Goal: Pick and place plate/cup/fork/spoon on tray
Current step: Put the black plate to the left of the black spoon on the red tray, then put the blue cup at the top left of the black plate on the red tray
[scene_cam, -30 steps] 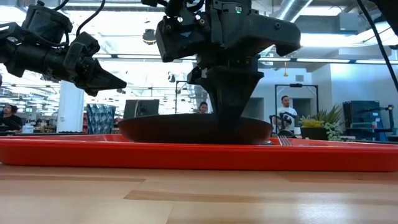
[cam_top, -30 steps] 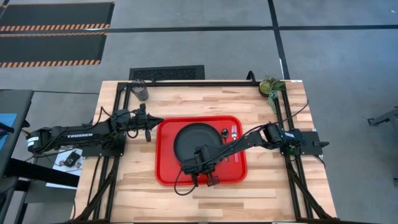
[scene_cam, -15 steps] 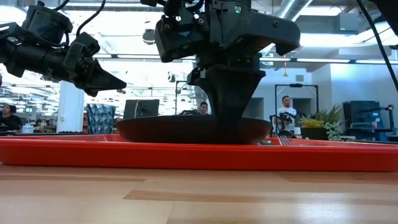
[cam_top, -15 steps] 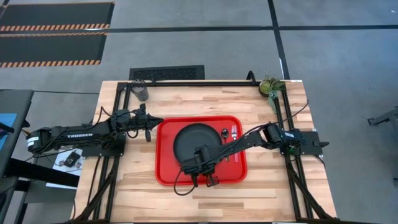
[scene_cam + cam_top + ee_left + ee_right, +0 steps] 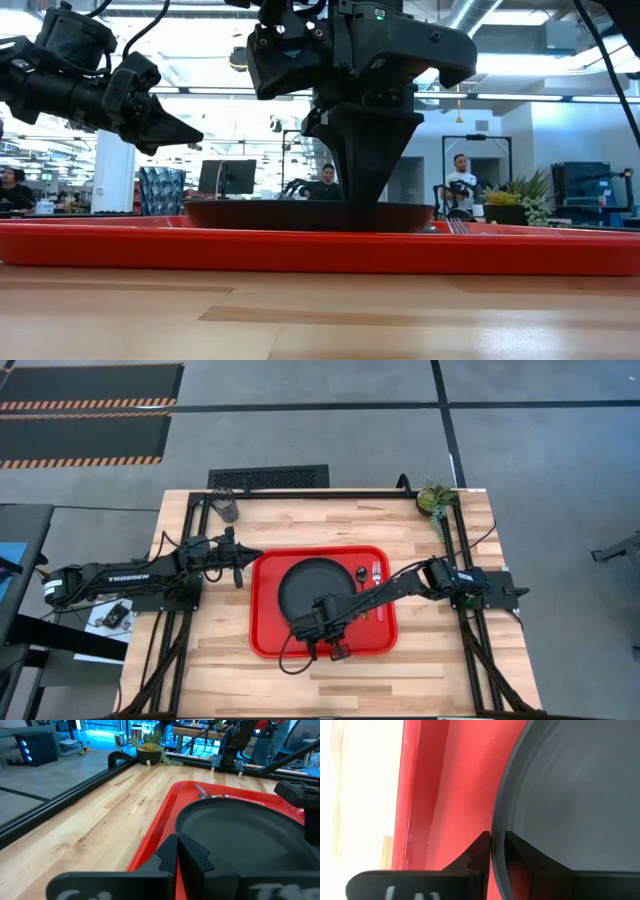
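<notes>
On the tray (image 5: 265, 643), right claw (image 5: 492, 851) pinches plate (image 5: 305, 582) rim.

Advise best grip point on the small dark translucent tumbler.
The small dark translucent tumbler stands upright near the table's far left corner, outside the red tray. Likely best: left gripper, nearest it, comes level from the tray side and closes across its narrow wall at mid-height.
</notes>
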You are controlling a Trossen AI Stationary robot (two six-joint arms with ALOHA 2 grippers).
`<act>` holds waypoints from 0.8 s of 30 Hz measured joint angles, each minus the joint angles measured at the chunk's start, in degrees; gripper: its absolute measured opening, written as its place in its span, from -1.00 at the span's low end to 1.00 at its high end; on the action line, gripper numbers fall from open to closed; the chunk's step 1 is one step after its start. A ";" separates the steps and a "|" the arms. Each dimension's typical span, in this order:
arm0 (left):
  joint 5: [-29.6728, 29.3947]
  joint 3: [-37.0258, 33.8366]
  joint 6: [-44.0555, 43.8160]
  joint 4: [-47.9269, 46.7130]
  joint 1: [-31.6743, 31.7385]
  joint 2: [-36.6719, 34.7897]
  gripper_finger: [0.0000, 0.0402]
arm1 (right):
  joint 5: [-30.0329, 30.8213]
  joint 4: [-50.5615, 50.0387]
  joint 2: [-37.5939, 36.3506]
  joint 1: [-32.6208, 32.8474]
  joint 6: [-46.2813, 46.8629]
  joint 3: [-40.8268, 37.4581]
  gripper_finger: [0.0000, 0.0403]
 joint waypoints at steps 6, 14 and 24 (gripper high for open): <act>0.00 0.00 0.48 -0.17 -0.01 -0.01 -0.99 | 0.12 -0.17 -0.07 0.22 0.98 0.21 -0.61; 0.00 0.00 0.74 -0.17 -0.01 -0.01 -0.99 | 1.49 -1.81 -0.17 0.24 0.84 4.22 -0.61; 0.00 0.02 2.78 -1.75 -0.01 0.00 -0.99 | 6.06 -7.87 -3.06 1.07 0.43 3.69 -0.91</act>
